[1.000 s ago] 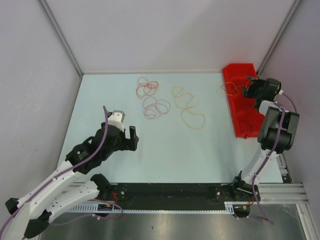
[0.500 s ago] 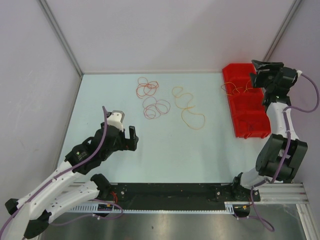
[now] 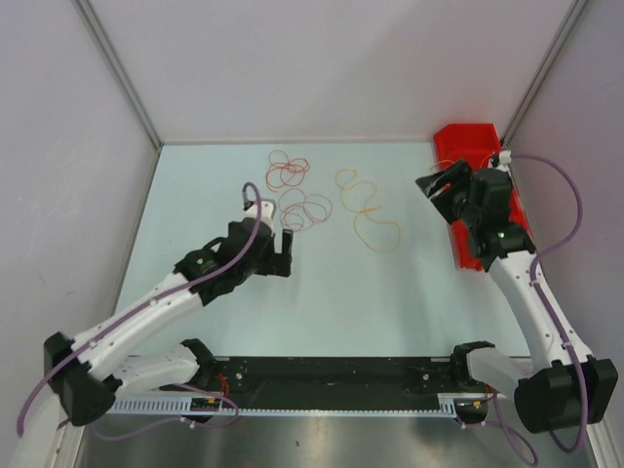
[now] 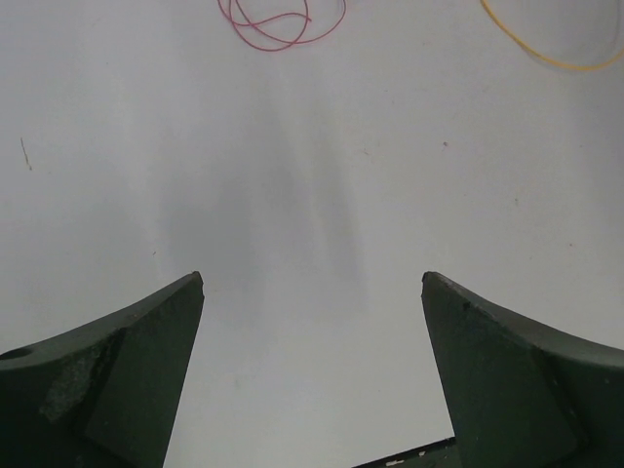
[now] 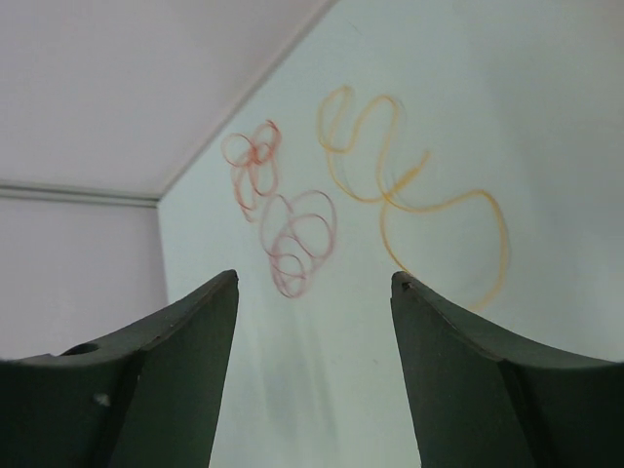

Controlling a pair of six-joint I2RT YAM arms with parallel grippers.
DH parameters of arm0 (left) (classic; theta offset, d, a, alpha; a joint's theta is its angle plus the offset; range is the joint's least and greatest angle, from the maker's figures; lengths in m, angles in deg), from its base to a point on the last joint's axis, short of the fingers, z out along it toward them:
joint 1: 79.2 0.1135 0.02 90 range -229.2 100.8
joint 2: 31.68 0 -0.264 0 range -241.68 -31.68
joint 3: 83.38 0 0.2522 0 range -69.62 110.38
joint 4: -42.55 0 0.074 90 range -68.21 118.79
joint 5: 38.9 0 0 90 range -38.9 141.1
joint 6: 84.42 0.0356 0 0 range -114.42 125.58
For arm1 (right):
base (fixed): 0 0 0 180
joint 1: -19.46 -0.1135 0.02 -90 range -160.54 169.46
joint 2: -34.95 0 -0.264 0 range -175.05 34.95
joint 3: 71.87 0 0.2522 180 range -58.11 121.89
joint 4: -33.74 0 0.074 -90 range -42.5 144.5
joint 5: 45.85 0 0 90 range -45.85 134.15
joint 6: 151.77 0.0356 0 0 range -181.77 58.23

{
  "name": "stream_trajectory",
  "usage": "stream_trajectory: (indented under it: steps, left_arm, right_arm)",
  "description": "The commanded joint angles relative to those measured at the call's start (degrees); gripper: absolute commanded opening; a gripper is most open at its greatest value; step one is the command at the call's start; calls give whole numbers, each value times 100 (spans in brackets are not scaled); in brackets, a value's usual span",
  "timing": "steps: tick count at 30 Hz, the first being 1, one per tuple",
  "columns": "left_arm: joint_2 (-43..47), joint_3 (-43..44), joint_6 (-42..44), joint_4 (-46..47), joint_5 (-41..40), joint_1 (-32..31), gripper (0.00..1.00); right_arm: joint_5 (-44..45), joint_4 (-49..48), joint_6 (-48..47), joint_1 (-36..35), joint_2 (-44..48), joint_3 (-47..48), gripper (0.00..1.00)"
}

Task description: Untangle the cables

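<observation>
Left of the red bin point(image 3: 466, 136), loose cables point(image 3: 288, 173) lie on the tabletop point(image 3: 341, 302).
Pinkish-brown cable point(image 3: 305, 210) sits just ahead of the left claw point(image 3: 276, 234), spread wide and empty, the nearer arm; orange-yellow cable point(image 3: 369, 210), closer to the bin, runs lengthwise toward the right claw point(image 3: 439, 187), parted with nothing between.

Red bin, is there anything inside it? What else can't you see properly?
- Red bin: top view, the right arm covers most of it; contents unknown.
- Pinkish cable: left wrist view, cut off by the top edge.
- Yellow cable: same view, cut off at top and right edges.
</observation>
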Motion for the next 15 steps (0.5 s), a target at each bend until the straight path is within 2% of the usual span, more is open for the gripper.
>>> stream_trajectory:
  steps: [1,5,8,15]
  left_arm:
    - [-949,851,-105,610,-347,122,98]
    - [-2230,1536,-449,759,-181,430,97]
    - [-2873,2063,-493,856,-102,632,95]
    - [-4964,3898,-336,268,-382,896,94]
  right_arm:
    - [312,410,-421,-187,350,-671,68]
    - [312,436,-482,-451,534,-1146,68]
    - [312,489,-561,-575,631,-1226,68]
    - [-162,515,-745,-627,798,-1358,69]
